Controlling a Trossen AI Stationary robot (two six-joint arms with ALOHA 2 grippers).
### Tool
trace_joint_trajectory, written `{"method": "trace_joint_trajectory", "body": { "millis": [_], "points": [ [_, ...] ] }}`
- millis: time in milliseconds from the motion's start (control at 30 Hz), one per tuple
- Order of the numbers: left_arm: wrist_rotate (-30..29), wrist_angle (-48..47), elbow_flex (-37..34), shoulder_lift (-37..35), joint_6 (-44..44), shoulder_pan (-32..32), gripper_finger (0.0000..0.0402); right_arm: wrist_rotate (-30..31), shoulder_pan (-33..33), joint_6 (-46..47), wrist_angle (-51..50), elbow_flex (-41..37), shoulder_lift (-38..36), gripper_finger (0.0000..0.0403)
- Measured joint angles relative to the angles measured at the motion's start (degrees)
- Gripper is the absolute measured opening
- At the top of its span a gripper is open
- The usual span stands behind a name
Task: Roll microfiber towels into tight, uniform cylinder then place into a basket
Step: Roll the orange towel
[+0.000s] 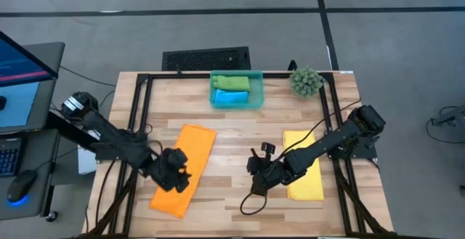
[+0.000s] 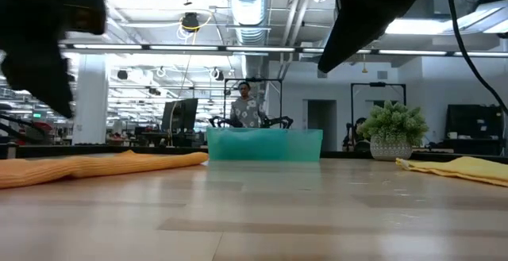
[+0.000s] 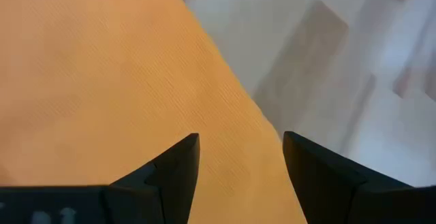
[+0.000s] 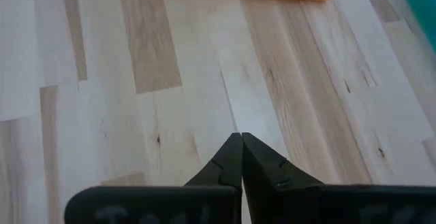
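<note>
so halfway through I'd say. My left claw point(image 1: 174, 172) is hanging half open right over the near half of the orange towel point(image 1: 190, 152), which is lying flat under it, not rolled yet, and I'm not gripping anything. Off to its right, my right claw point(image 1: 256, 183) is sitting pinched shut and empty over bare table point(image 1: 225, 137), with the yellow towel point(image 1: 305, 168) lying flat just on its far right side, also unrolled. Way out ahead of both claws the basket point(image 1: 256, 88) is already holding the green point(image 1: 231, 83) and blue point(image 1: 231, 98) rolls. Two done, two waiting
</note>
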Motion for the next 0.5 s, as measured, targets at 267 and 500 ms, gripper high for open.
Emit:
{"method": "trace_joint_trajectory", "body": {
  "millis": [267,500],
  "points": [
    [2.9,-0.6,-0.3,9.6,-20.6,-7.7,0.0204,0.2,0.0,-0.1,0.4,0.0,0.0,0.0028],
    [1.0,1.0,1.6,15.8,-23.2,-7.3,0.0204,0.4,0.0,-0.2,0.8,0.0,0.0,0.0027]
  ]
}}
